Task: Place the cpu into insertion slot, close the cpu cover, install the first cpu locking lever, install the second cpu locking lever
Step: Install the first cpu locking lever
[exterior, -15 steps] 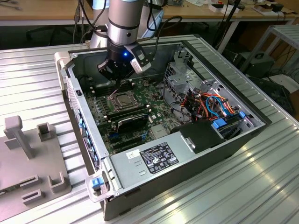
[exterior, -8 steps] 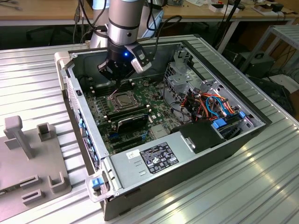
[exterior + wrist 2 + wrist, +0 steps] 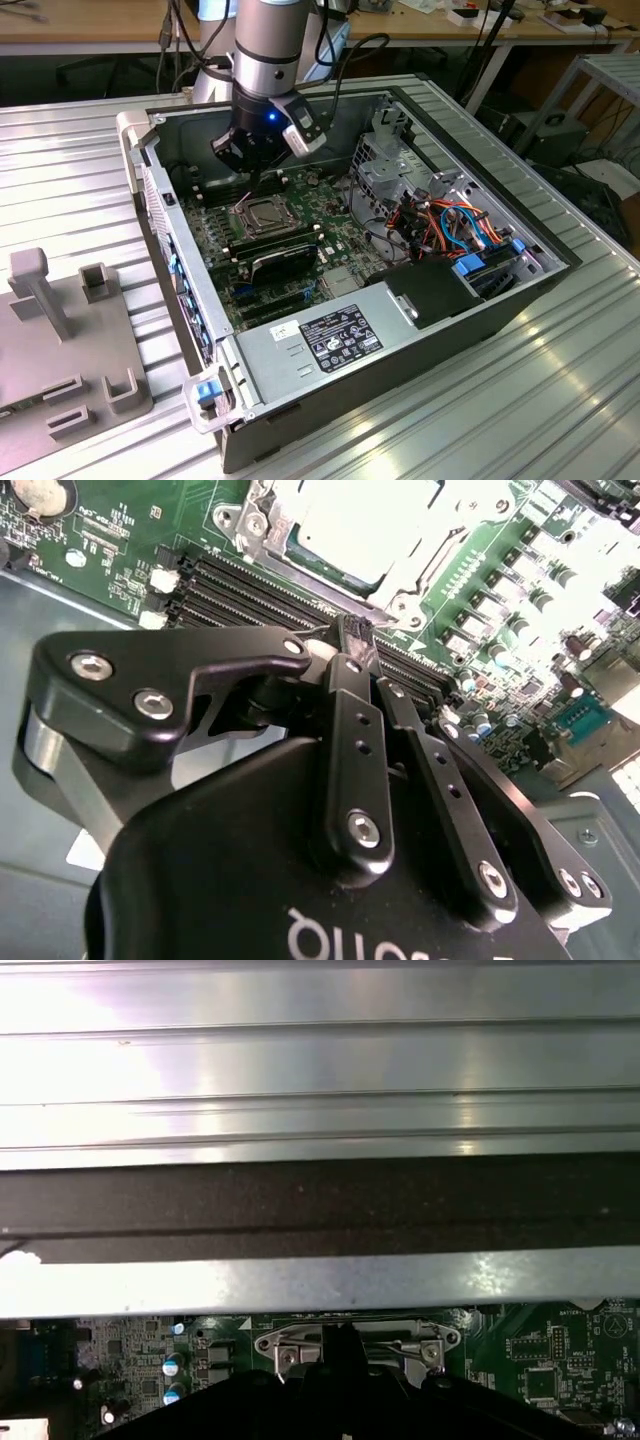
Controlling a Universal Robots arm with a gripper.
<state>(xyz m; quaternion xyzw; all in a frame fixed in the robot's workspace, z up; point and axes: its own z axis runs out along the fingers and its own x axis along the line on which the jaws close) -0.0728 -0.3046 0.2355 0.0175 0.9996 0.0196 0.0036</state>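
The gripper (image 3: 352,638), fingers pressed together, hovered beside the cpu cover (image 3: 400,575); lever work likely demanded steady, shallow pushes.

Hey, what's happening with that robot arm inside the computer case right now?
The arm's hand is lowered into the open computer case, its closed fingertips down beside the insertion slot on the green board. The cpu already sits in the slot with the cpu cover lying flat around it.

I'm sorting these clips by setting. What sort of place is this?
Probably a robotics lab or workshop: an open computer case on a ribbed metal table, with cluttered wooden benches and cables behind.
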